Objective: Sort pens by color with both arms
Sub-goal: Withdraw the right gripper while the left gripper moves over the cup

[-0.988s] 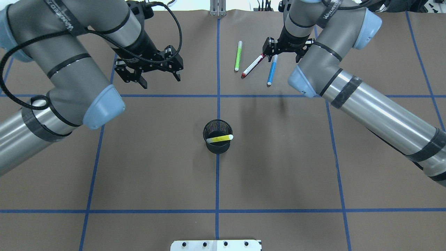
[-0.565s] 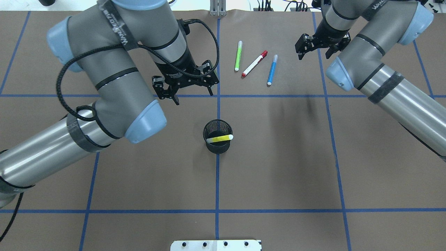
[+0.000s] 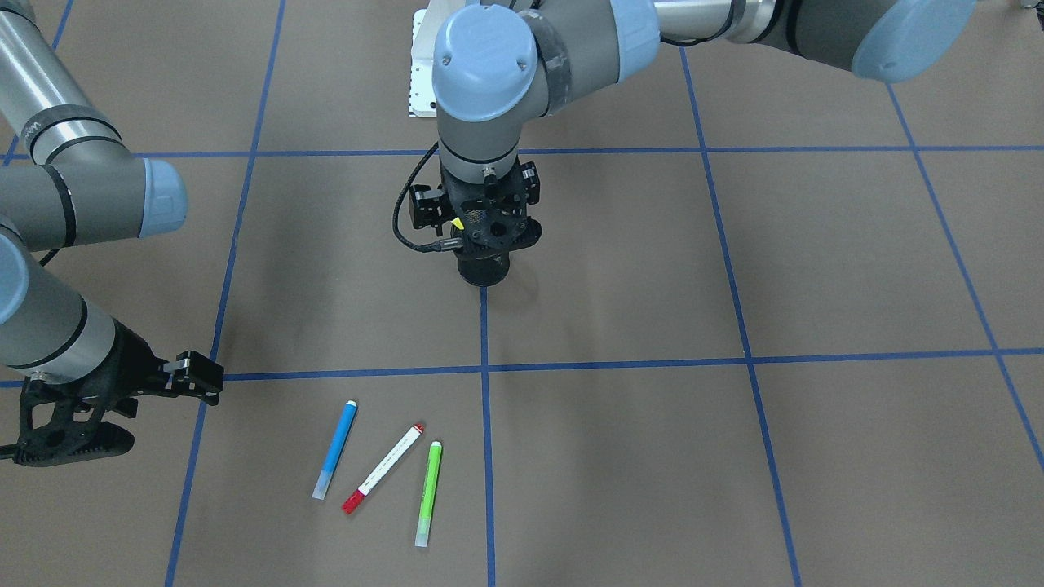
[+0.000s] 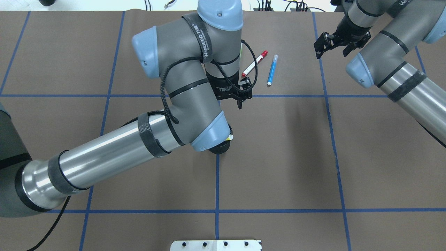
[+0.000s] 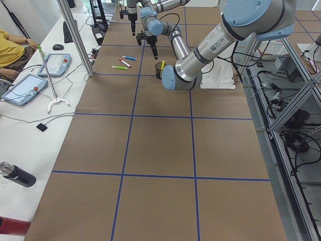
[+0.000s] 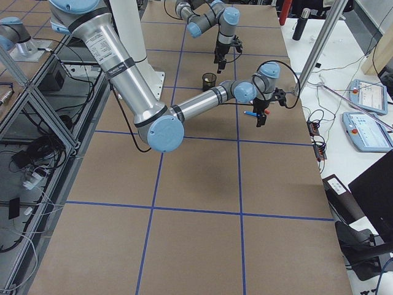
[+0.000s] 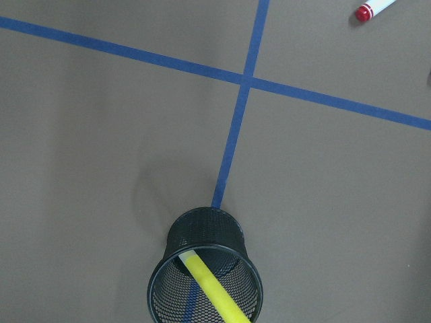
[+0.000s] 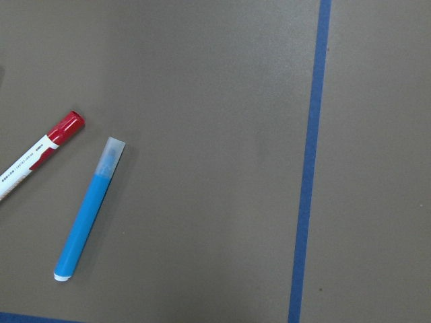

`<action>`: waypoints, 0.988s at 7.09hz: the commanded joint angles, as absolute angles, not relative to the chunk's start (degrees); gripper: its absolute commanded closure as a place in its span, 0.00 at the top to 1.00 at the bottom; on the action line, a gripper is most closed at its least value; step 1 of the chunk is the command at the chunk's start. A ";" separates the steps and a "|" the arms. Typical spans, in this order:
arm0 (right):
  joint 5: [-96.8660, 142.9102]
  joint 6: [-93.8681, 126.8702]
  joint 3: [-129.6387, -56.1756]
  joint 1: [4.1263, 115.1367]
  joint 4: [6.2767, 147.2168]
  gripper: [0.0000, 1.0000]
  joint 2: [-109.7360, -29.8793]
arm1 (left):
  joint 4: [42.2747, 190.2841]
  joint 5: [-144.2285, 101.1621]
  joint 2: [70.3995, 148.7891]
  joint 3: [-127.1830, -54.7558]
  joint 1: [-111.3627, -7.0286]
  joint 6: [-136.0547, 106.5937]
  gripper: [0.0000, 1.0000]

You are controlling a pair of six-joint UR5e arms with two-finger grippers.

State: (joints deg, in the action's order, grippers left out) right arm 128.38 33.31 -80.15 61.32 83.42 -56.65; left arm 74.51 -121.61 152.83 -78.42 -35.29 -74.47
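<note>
Yellow pen (image 7: 214, 289) sits in the black mesh cup (image 7: 202, 227), leaning slantwise w/ its top end poking past the rim; it's the one thing seen in the cup. Cup stands upright on a blue tape line (image 7: 229, 155) of the brown table (image 4: 278, 157), just robot-side of a tape crossing. Other 3 pens lie loose on the table on the side far from the robot, well apart from the cup: green pen (image 3: 428, 493), red-capped white pen (image 3: 383, 469), blue pen (image 3: 335, 449). They lie side by side, not touching, w/ the white one slanted btw the other two. L gripper (image 3: 492, 238) hangs right over the cup, pointing down. In overhead view one finger (image 4: 239, 103) shows out to the side of the wrist and the other is hidden under the L arm (image 4: 181, 104), so jaws look spread, nothing held. A joint of that arm covers most of the cup & green pen from overhead. R gripper (image 4: 331, 54) is above bare table beyond the blue pen, toward the robot's right, jaws wide apart & empty. Its wrist cam sees only the blue pen and the red-capped end.
</note>
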 commanded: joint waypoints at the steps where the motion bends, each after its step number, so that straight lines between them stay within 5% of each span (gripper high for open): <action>1: 130.61 31.90 -80.77 62.58 83.41 0.99 -57.92 | 74.53 -118.14 153.37 -75.33 -32.36 -74.09 0.98; 5: 130.52 31.90 -80.77 62.58 83.41 0.99 -58.10 | 74.44 -117.07 153.37 -75.32 -29.80 -74.00 0.57; 7: 130.43 31.90 -80.68 62.49 83.41 0.99 -58.10 | 74.44 -117.16 153.46 -75.32 -29.18 -74.09 0.52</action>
